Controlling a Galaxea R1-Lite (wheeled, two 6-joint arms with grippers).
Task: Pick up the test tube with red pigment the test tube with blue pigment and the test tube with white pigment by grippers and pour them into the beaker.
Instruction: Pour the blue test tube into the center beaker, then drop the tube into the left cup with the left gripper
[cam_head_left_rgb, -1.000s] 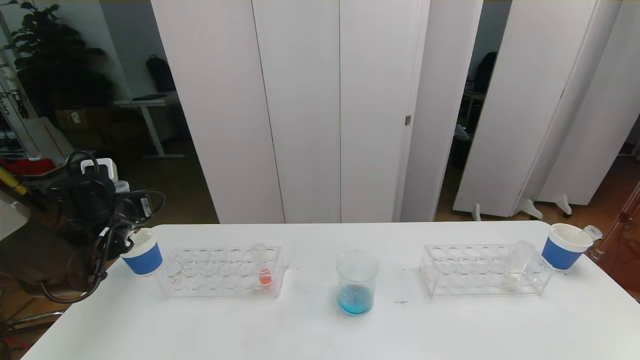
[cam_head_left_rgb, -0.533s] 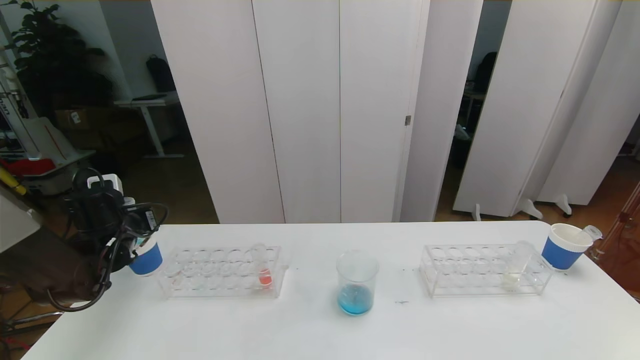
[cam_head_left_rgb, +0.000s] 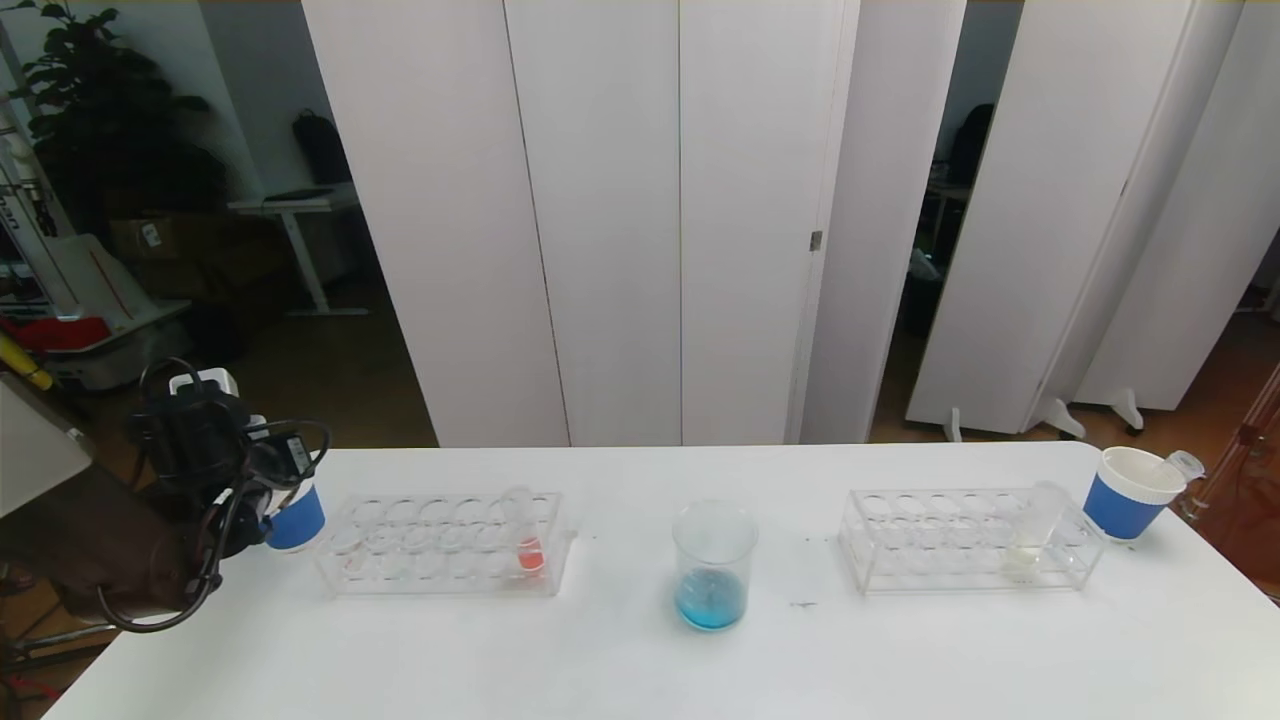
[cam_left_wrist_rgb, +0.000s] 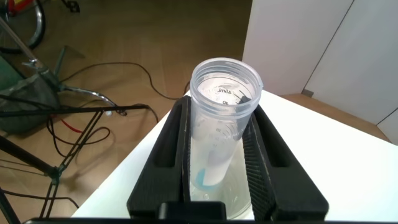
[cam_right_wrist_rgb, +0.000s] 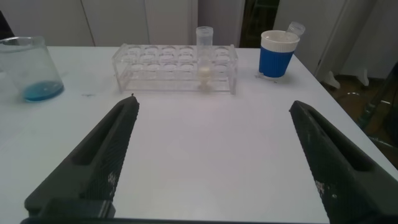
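Item: emptied test tube with blue pigment, clenched in my left pincer directly over the left blue cup, long axis near upright. Right pincer released, facing the test tube with white pigment in its rack.

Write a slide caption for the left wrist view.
Left gripper shut on an emptied test tube with a blue trace, above the table's corner.

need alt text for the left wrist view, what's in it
The left gripper is shut on an emptied clear test tube with a trace of blue at its bottom, held open end up over a blue paper cup at the white table corner. Wooden floor and cables lie beyond.
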